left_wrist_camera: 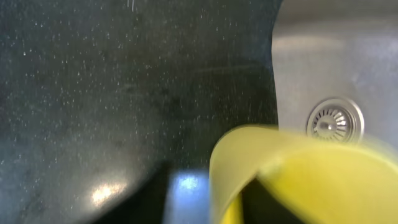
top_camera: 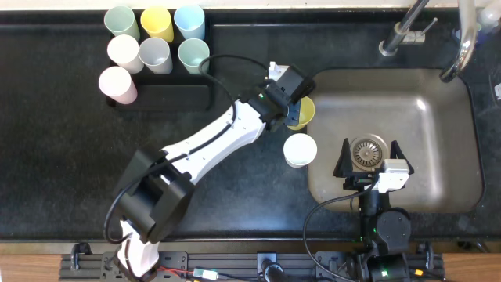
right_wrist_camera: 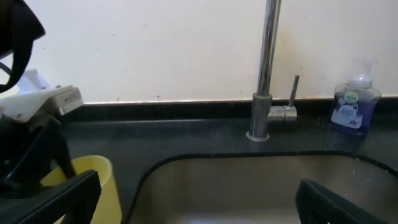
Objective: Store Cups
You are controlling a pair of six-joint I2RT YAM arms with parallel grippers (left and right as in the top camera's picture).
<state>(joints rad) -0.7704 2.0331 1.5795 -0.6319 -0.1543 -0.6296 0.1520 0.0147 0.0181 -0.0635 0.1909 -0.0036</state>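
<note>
One yellow cup (top_camera: 305, 114) sits near the middle of the top view, at the left rim of the sink (top_camera: 427, 117). It is plain, smooth plastic with a thin round rim, and its mouth faces up. The left gripper (top_camera: 295, 108) is closing on its rim, with one finger inside the cup and one outside. In the left wrist view the yellow cup (left_wrist_camera: 311, 180) fills the lower right of the frame, and the drain (left_wrist_camera: 334, 121) lies beyond it. Whether the cup's base touches the counter, I cannot tell.

Just below it in the top view a white cup (top_camera: 300, 149) stands alone, mouth up, on the dark speckled countertop (top_camera: 63, 157) at the sink's edge.

In the upper left of the top view a group of seven cups (top_camera: 155, 55) stands close together by a black tray (top_camera: 176, 95). They are pale green, yellow, pale blue, white, grey and pink.

The right gripper (top_camera: 369, 158) is at the lower middle of the sink, over the drain (top_camera: 368, 147), with its fingers wide apart and nothing between them. In the right wrist view the faucet (right_wrist_camera: 267, 68) rises at centre, and a blue soap bottle (right_wrist_camera: 354, 106) stands at the right.
</note>
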